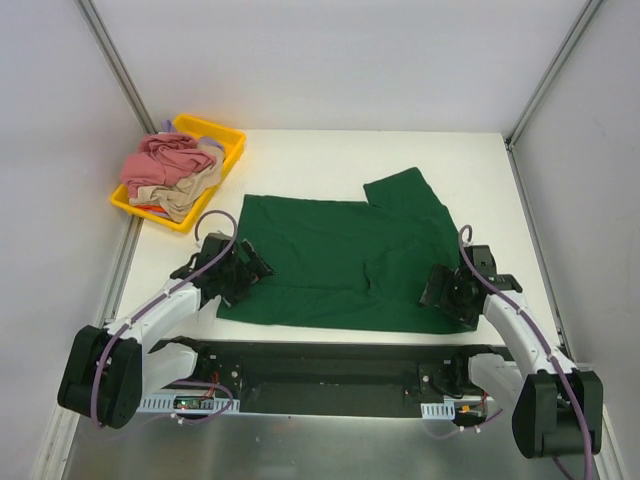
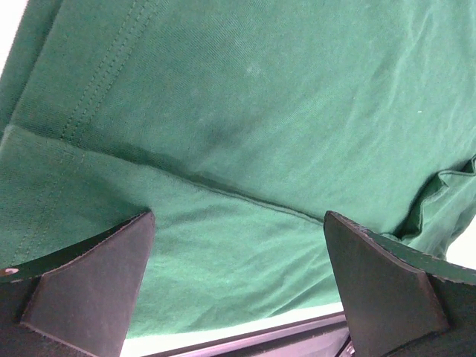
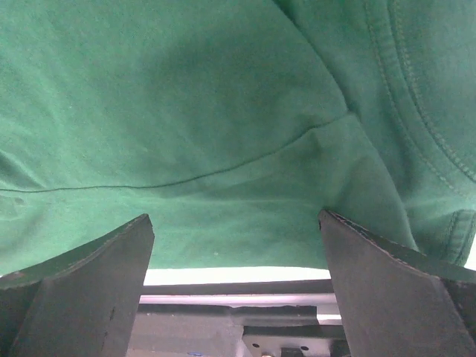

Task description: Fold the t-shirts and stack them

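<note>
Left arm: reaches forward from its base, forearm angled inward. The left gripper sits over the 8 o'clock edge of the dark green cloth short-sleeved t-shirt. Its fingers are spread wide with nothing pinched; green cloth fills the gap in the left wrist view. I cannot tell whether the tips touch the cloth.

Right arm: mirrored pose, elbow out to the right. The right gripper is over the shirt's 4 o'clock corner. Its fingers are likewise splayed apart and grip nothing.

Green shirt: lies flat in the middle of the white table, one sleeve poking out at 1 o'clock. A crease line crosses the cloth in both wrist views.

Edges: the near hem runs along 6 o'clock, with a thin strip of table between it and the black base rail.

Room: white tabletop shows past the shirt at 12 and 3 o'clock.

At 10 o'clock sits the shallow yellow plastic tray, holding the crumpled dusty pink t-shirt and the beige t-shirt, well apart from both grippers.
</note>
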Robot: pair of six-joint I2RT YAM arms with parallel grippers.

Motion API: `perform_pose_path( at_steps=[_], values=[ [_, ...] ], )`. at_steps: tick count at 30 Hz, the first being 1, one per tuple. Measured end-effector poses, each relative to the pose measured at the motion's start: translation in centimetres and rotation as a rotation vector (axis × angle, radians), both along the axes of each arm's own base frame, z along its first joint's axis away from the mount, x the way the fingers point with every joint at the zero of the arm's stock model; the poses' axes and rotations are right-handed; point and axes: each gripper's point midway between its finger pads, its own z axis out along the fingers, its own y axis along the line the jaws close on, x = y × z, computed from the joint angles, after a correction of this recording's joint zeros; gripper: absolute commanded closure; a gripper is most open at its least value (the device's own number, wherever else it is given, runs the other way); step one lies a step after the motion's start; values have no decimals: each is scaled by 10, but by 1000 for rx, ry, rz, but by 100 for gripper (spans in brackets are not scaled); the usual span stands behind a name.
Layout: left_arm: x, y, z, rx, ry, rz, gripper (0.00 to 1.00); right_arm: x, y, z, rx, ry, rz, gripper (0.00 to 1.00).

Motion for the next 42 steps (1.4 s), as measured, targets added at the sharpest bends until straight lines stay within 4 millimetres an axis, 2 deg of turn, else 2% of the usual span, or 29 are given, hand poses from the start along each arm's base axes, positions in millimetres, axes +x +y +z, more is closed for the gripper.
perform_pose_path(
  at_steps=[12,17,19,22,26,28,31,34,37,39,42],
  values=[
    [-23,1,0,-18,36,22,1,-5,-4,1,-14,6,-38,4],
    [-25,6,8,26,69,5,1,0,-3,17,-5,-64,-50,4],
    [-18,8,20,50,53,-1,1,10,-3,35,1,-116,-50,4],
    [6,8,50,86,-20,-7,1,37,-2,70,7,-238,-52,4],
    [61,8,104,158,-154,-8,1,76,-5,114,-10,-411,-68,4],
    [84,8,116,198,-176,-6,1,97,-11,129,-40,-472,-88,4],
    [133,9,130,272,-185,-1,6,133,-18,143,-89,-503,-99,4],
    [181,19,128,344,-162,27,11,171,-20,150,-128,-509,-81,4],
    [217,36,112,430,-102,64,16,208,-21,157,-159,-533,-56,4],
    [232,46,95,488,-47,76,21,230,-22,157,-177,-539,-39,4],
    [244,57,71,542,27,80,29,249,-21,151,-190,-532,-23,4]
  ],
)
